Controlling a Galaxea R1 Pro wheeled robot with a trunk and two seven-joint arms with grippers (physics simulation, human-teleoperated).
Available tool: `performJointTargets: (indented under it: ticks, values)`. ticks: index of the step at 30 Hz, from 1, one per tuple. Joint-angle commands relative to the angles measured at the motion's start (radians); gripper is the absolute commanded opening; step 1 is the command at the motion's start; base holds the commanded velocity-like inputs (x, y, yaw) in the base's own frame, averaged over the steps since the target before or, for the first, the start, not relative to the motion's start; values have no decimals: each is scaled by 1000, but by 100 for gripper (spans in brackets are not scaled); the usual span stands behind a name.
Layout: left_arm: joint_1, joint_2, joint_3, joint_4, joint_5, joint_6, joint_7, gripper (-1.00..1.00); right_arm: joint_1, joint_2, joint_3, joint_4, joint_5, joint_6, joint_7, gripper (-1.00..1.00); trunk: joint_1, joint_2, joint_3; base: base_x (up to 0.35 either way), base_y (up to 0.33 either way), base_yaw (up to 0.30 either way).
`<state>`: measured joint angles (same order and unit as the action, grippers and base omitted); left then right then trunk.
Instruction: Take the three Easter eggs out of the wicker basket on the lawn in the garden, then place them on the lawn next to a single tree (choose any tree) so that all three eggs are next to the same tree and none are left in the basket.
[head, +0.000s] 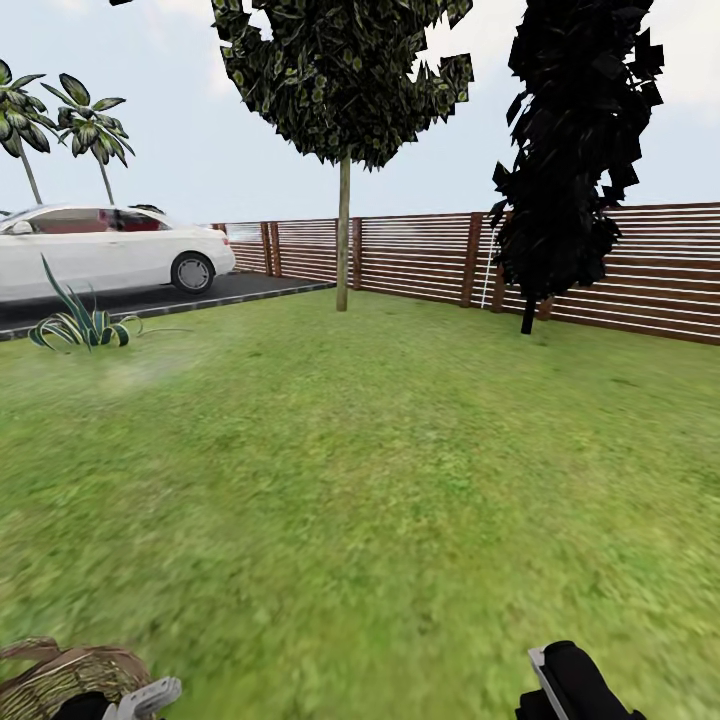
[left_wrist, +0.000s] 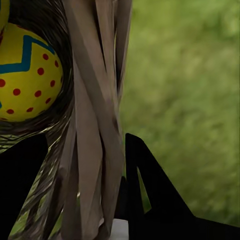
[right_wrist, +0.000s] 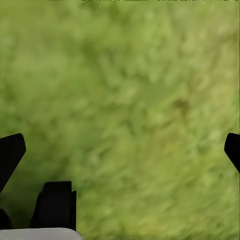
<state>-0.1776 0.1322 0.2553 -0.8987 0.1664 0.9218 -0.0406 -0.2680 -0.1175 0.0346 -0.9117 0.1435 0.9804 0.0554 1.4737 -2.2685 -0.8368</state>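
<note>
Wicker basket (left_wrist: 95, 150) wall clamped in left hand (left_wrist: 82, 165); right hand (right_wrist: 120, 150) spread over lawn (right_wrist: 130, 90).

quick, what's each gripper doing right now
Left gripper: shut on the wicker basket rim.
Right gripper: open, empty, over the lawn.

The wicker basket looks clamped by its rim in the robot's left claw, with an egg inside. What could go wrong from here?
1. The left gripper pinches only the thin woven wall of the wicker basket; it might slip or tilt.
2. If it tilts, the Easter egg inside could roll out early.
3. The tree stands far across the lawn, beside a black cypress; a long carry could end at the wrong one.
</note>
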Motion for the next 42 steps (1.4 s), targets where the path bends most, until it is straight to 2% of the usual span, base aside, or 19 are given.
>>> performJointTargets:
  ticks: [1,3,5,6,9,14,19,21,23,27,34,37,42]
  values:
    - [0,0,2,0,1,5,-4,-100,0,0,7,-1,8,5,6,100,0,0,-1,0,0,0]
    - [0,-3,-4,-6,-2,-1,-9,-100,-6,7,15,5,7,-1,8,100,0,0,-1,0,0,0]
    - [0,8,-13,-18,5,-12,-14,-100,-18,-5,26,16,-2,-12,16,100,0,0,-1,0,0,0]
    - [0,2,-13,-17,10,-18,-11,-100,-23,1,32,22,-7,-18,22,100,0,0,-1,0,0,0]
    - [1,19,-12,-22,16,-20,-16,-100,-40,-16,49,16,-18,-32,35,100,0,0,-1,0,0,0]
    - [1,47,-7,-24,29,-47,-15,-100,-68,13,65,31,-16,-38,34,100,-16,28,12,0,0,0]
    - [1,47,-7,-25,30,-47,-13,-100,-88,41,65,34,-16,-40,33,100,-35,63,27,0,0,0]
    - [1,46,-8,-25,17,-47,-12,-100,-88,50,68,35,-17,-40,32,100,-42,77,34,0,0,0]
    - [1,47,-8,-25,17,-47,-12,-100,-88,50,92,45,-17,-41,29,100,-50,91,40,0,0,18]
    - [1,47,-7,-34,17,-47,-13,-100,-88,50,96,75,-16,-69,25,100,-50,91,40,0,0,238]
    - [1,48,-5,-35,17,-47,-12,-100,-88,53,96,84,-16,-71,25,100,-50,91,40,0,0,285]
    - [1,51,-4,-36,17,-47,-13,-100,-88,67,97,85,-16,-73,24,100,-50,91,40,0,0,285]
    - [1,52,-4,-36,18,-47,-15,-100,-88,68,97,85,-16,-77,24,100,-50,91,40,0,0,285]
